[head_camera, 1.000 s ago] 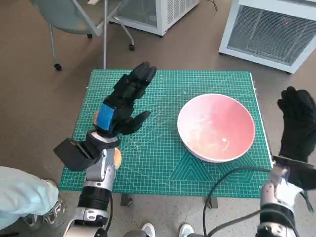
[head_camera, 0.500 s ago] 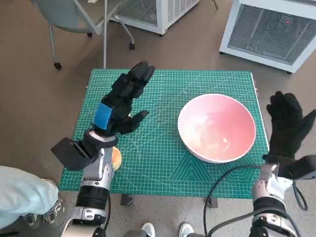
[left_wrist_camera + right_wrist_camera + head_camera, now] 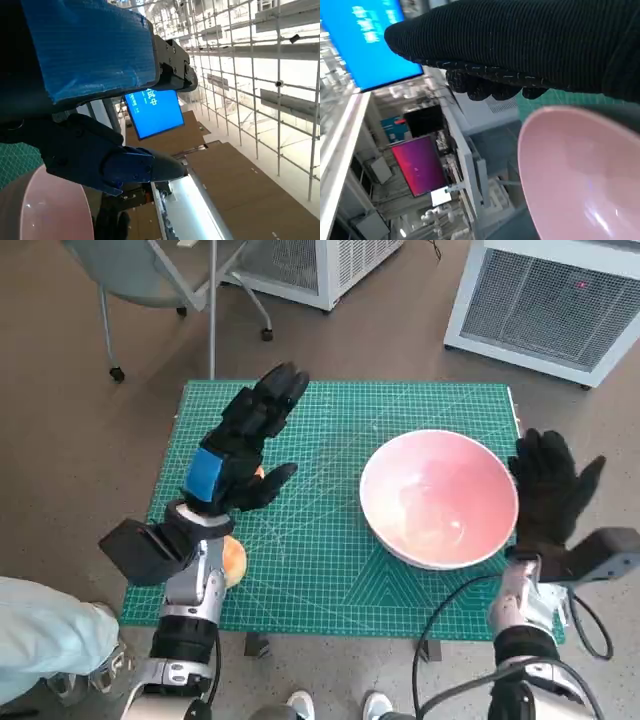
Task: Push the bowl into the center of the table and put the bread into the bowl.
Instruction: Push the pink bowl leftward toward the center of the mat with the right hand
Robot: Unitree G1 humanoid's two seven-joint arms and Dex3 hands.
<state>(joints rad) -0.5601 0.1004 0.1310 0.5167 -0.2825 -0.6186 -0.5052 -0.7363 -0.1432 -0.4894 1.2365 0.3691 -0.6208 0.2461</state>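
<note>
A pink bowl (image 3: 438, 497) sits on the right half of the green cutting mat (image 3: 330, 570); it also shows in the left wrist view (image 3: 45, 210) and the right wrist view (image 3: 580, 170). My right hand (image 3: 545, 492), gloved and with fingers spread, stands upright close beside the bowl's right rim, holding nothing. My left hand (image 3: 245, 442) is raised over the mat's left side, fingers spread, empty. The bread (image 3: 233, 558), an orange-brown roll, lies near the mat's left front edge, mostly hidden under my left forearm.
A chair (image 3: 160, 280) stands beyond the table at the back left. White cabinets (image 3: 550, 300) stand at the back right. A person's pale trouser leg shows at the lower left, and shoe tips (image 3: 300, 705) below the table's front edge.
My right hand has moved left from off the table's right edge to just beside the bowl's right rim. The left hand has barely shifted. The bowl has not moved.
</note>
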